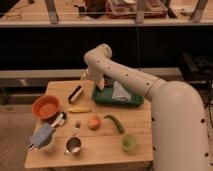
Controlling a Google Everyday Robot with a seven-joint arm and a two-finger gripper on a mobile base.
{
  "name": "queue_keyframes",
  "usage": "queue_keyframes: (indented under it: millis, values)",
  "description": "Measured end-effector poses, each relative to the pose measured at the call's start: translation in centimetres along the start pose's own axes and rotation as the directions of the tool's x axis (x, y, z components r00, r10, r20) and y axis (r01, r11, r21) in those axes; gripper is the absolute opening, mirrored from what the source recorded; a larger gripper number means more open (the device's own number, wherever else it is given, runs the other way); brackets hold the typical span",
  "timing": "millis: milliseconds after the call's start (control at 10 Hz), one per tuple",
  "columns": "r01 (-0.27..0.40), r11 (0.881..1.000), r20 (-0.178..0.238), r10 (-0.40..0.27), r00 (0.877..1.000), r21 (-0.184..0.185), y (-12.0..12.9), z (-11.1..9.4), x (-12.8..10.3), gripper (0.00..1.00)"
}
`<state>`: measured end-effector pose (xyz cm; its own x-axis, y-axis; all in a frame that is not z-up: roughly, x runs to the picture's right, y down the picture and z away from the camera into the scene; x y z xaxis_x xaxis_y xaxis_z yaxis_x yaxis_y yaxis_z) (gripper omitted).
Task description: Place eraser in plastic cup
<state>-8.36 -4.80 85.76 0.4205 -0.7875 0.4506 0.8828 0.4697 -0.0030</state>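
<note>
The gripper (102, 83) hangs at the end of the white arm, above the back-left corner of the green tray (118, 103); its state (apart or together) cannot be determined from this view, and nothing is seen held in it. The eraser (76, 93) lies flat on the wooden table (100, 151), set diagonally just left of the tray and near the gripper, with its pale long face showing. The banana (80, 109) lies just in front of the eraser. The plastic cup (129, 142) stands upright near the front-right edge of the table, well apart from the eraser. Between the two lie the orange fruit (94, 122) and the green chilli pepper (115, 123). The orange bowl (46, 106) sits at the left side, and the metal cup (74, 146) stands near the front edge.
</note>
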Motion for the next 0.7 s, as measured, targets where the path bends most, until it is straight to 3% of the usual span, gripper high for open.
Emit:
queue_keyframes:
  millis: [700]
  values:
    - [-0.006, 1.0, 0.018, 0.006, 1.0, 0.011, -0.42, 0.54, -0.34, 0.75]
